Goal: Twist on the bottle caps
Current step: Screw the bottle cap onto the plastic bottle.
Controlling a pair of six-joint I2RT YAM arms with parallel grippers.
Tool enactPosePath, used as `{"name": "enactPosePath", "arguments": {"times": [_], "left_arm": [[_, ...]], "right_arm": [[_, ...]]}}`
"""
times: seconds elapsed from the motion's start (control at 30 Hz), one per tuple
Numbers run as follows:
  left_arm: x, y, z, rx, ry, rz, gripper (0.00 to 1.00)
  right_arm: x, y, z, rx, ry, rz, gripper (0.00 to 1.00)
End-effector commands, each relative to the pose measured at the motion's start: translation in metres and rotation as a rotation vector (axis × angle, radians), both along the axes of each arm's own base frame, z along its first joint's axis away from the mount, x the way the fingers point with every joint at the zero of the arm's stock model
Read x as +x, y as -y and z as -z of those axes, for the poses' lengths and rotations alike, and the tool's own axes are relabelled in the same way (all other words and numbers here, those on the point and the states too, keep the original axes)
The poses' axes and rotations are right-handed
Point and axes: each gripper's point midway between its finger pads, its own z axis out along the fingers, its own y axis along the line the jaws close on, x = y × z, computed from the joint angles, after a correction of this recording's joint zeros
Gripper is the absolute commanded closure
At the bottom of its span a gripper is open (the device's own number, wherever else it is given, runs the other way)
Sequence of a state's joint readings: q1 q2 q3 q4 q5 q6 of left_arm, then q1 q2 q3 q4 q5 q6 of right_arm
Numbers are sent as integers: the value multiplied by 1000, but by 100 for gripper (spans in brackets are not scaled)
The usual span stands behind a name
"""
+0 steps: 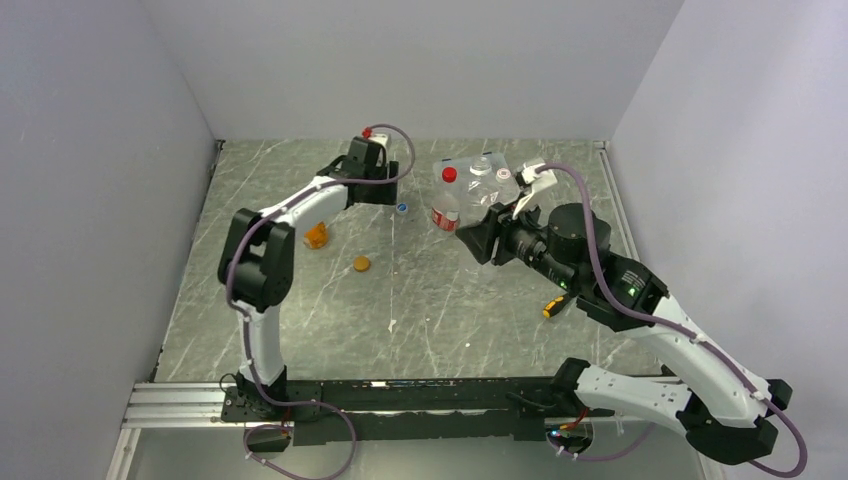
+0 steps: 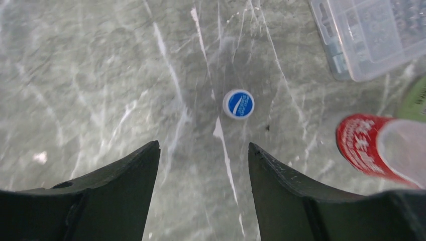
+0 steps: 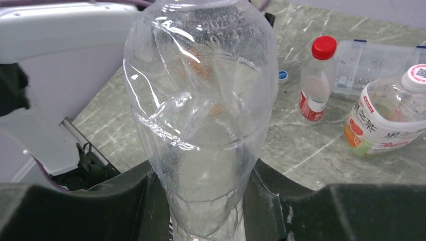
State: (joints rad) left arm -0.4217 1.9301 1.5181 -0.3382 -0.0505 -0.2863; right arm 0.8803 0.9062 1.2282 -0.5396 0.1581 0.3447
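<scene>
My left gripper [image 2: 203, 150] is open and hovers just short of a blue cap [image 2: 238, 104] lying on the table; the top view shows the gripper [image 1: 388, 196] and the cap [image 1: 402, 209]. My right gripper [image 3: 201, 170] is shut on the lower body of a clear unlabelled bottle [image 3: 201, 100], held off the table. A red-labelled bottle [image 3: 314, 90] stands with a red cap [image 3: 324, 46] on it. A white-labelled bottle [image 3: 384, 118] carries a whitish cap [image 3: 416, 75]. A squat orange bottle [image 1: 316, 236] and a loose orange cap [image 1: 361, 264] sit at the left.
A flat clear compartment box [image 1: 478, 168] lies behind the bottles and shows in the left wrist view [image 2: 371, 35]. A yellow and black tool [image 1: 552, 307] lies beside the right arm. Grey walls close the table at the back and sides.
</scene>
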Motion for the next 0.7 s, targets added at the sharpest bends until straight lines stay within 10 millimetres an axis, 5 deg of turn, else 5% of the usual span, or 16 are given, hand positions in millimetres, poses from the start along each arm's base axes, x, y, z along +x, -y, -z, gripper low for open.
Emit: {"name": "enactPosePath", "arguments": {"times": [0.0, 0.2, 0.67], "left_arm": [[37, 37, -9, 8, 140, 58, 31], [50, 58, 26, 88, 123, 28, 37], [45, 50, 73, 157, 11, -66, 47]], "right_arm": [[-6, 12, -19, 48, 9, 28, 59], [-11, 20, -19, 53, 2, 40, 59], [-12, 22, -13, 35, 7, 39, 58]]}}
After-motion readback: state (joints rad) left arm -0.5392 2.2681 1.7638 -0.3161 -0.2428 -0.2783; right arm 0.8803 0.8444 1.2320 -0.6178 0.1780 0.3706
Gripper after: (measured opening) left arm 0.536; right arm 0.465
